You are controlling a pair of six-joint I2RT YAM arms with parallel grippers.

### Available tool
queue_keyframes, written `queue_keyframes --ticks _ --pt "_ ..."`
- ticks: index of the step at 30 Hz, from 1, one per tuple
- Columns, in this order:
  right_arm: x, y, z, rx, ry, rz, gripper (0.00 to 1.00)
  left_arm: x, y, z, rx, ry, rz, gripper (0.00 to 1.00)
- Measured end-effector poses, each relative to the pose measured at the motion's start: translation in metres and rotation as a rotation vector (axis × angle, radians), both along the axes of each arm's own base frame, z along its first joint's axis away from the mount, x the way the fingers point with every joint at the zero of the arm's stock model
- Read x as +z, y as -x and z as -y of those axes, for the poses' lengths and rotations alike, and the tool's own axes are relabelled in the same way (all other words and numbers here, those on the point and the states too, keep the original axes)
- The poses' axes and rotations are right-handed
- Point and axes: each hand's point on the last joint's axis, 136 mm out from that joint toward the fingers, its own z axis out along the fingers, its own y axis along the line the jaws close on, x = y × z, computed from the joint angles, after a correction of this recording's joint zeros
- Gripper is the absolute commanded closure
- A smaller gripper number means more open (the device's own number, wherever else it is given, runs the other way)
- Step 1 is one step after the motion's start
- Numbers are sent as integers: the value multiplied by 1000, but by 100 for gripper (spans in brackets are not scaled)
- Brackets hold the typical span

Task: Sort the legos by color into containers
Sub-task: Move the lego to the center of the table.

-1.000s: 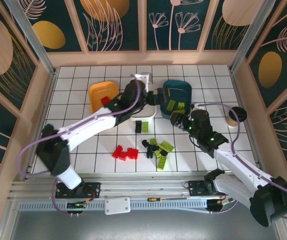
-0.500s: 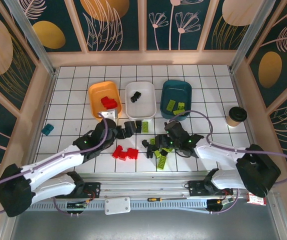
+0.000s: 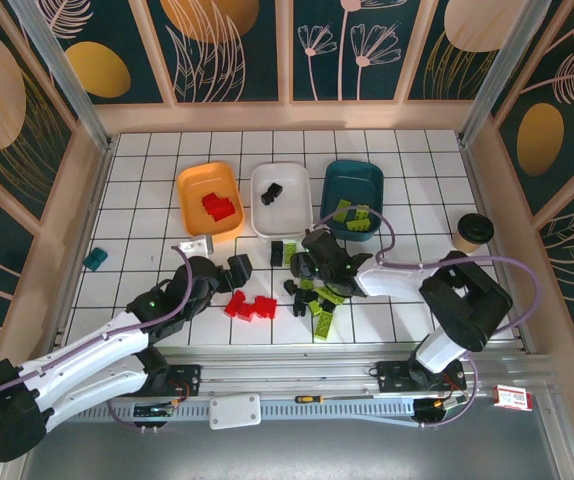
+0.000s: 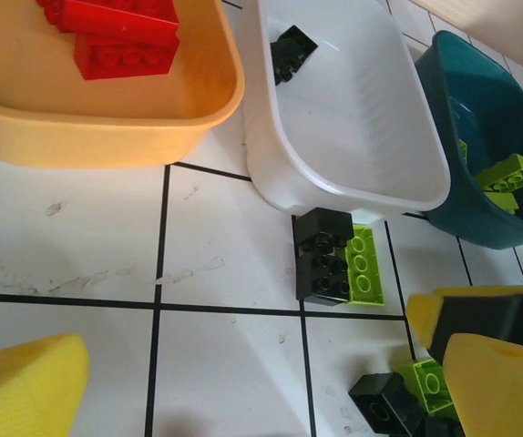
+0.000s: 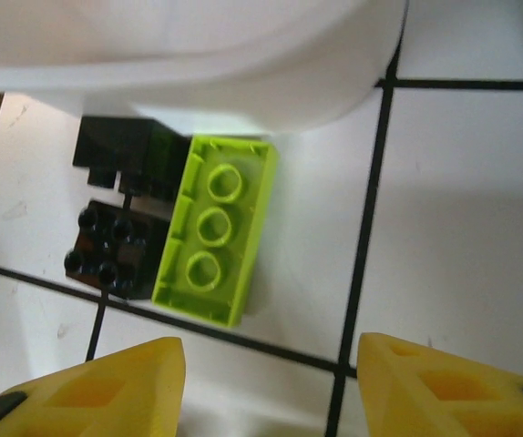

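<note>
1. Right claw (image 5: 271,373): fingers apart, gripping nothing, poised over a lime lego (image 5: 214,228).
2. Lime lego: flat on the tabletop (image 5: 453,228), touching a black lego (image 5: 116,241), just beside the white tray (image 5: 198,55).
3. Left claw (image 4: 261,391): spread wide, empty, near the orange tray (image 4: 107,127) holding red legos (image 4: 125,50).

Left hand (image 4: 257,341) gapes wide; right hand (image 5: 269,360) parted.

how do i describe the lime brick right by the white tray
Find the white tray, middle of three. Three bricks lie touching just off its near rim. Take the lime brick with three hollow tubes in a row, not the black bricks beside it.
</note>
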Motion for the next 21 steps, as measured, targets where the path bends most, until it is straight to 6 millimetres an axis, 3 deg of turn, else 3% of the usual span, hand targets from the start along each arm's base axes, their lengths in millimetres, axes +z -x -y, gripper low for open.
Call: queue_keyframes --ticks 8,14,16,19,21 --pt "-19 -15 -3 -32 -1 -15 55 -2 1 -5 20 -5 -1 1" --pt "-24 -17 15 -93 -9 -30 60 -2 1 -5 21 -5 -1 1" --pt "-23 -12 32 -124 -1 -32 60 -3 1 -6 20 -7 -3 1" --pt "-21 -4 54 -155 17 -34 53 -7 2 -6 20 -14 -9 1" --pt "-16 -3 56 -149 14 -24 44 -9 2 -6 20 -20 -15 1"
